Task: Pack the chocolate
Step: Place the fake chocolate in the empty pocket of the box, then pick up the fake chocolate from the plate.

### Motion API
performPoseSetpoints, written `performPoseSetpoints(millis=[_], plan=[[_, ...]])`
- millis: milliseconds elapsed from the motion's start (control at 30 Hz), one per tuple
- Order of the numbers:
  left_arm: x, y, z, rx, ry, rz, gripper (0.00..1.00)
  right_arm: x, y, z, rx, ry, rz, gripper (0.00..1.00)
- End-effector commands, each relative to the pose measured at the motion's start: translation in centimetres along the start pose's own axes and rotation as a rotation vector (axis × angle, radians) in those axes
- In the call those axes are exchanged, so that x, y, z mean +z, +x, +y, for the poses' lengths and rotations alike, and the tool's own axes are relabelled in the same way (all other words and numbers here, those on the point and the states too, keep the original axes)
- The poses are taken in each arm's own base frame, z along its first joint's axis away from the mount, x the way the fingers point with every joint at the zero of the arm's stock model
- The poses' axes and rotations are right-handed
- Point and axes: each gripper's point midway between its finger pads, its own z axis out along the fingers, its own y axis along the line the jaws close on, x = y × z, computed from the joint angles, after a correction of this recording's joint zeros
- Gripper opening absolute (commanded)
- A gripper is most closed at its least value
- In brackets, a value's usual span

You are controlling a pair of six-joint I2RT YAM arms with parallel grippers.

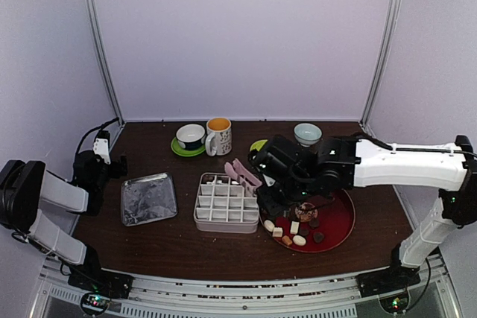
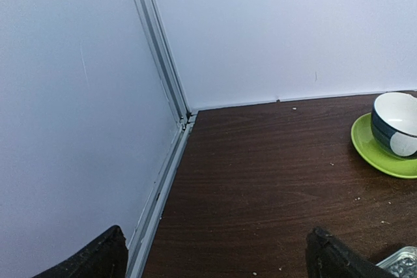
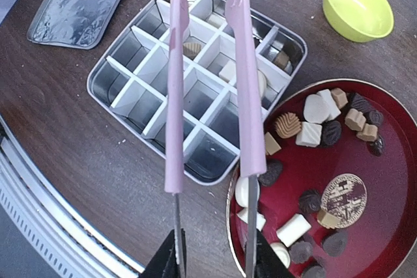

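Several chocolates (image 3: 319,125) in white, tan and dark brown lie on a round red tray (image 3: 384,239); they also show in the top view (image 1: 298,229). A pale tin with a white divider grid (image 3: 150,99) stands left of the tray, with a few pieces in its far cells (image 3: 228,69). My right gripper (image 3: 215,262) is shut on pink tongs (image 3: 174,96). The tong arms are spread, reach over the tin and hold nothing. My left gripper (image 2: 215,258) is open and empty above bare table near the back left corner.
A silver lid (image 1: 147,199) lies left of the tin (image 1: 225,220). At the back stand a blue bowl on a green saucer (image 1: 191,138), a mug (image 1: 218,135), a small green bowl (image 3: 358,4) and a pale bowl (image 1: 307,133). Walls enclose the table.
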Motion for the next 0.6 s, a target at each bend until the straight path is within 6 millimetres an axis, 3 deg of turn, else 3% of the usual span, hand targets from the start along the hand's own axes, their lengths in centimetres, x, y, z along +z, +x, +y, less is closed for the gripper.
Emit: performPoseSetpoints(millis=[0, 233, 567], plan=[[0.1, -1.8, 0.5, -0.001, -0.011, -0.067, 0.98, -2.8, 3.1, -2.7, 0.006, 0.057, 0.080, 0.30], [0.1, -1.8, 0.5, -0.001, -0.013, -0.065, 0.98, -4.4, 8.9, -5.9, 0.071, 0.102, 0.208, 0.30], [0.1, -1.8, 0.5, -0.001, -0.011, -0.066, 0.98, -6.6, 14.8, -9.4, 0.175, 0.166, 0.332, 0.31]])
